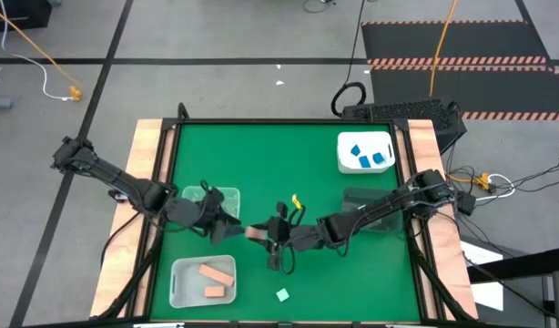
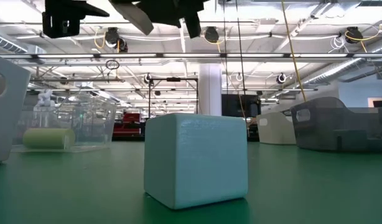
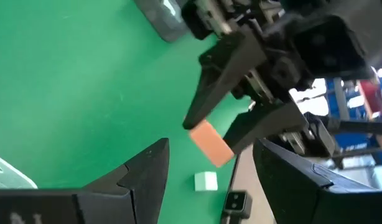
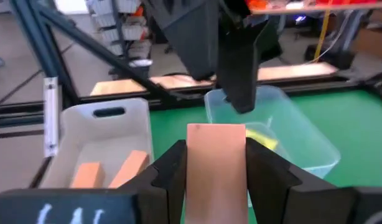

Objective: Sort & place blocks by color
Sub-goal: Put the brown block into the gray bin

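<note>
Presently the sort stands partly done. Blue blocks (image 1: 368, 156) lie in the white tub (image 1: 345, 164) at the far right; two peach-orange blocks (image 1: 213, 278) lie in the near-left tub (image 1: 177, 290); a yellow piece (image 2: 48, 138) rests in the clear tub (image 1: 230, 194). Above mid-worktop (image 1: 261, 155), the right hand (image 1: 264, 234) pinches a peach-orange bar (image 4: 216, 162), facing the left hand (image 1: 227, 228), which is spread and empty. Outstanding: that bar, a yellow block (image 1: 296, 199) and a mint green cube (image 1: 282, 294) on the green surface.

Large industrial lab hall — concrete floor (image 1: 216, 91), ceiling lights (image 2: 113, 38), hazard-striped mats (image 1: 452, 41), trailing cables (image 1: 43, 56)
</note>
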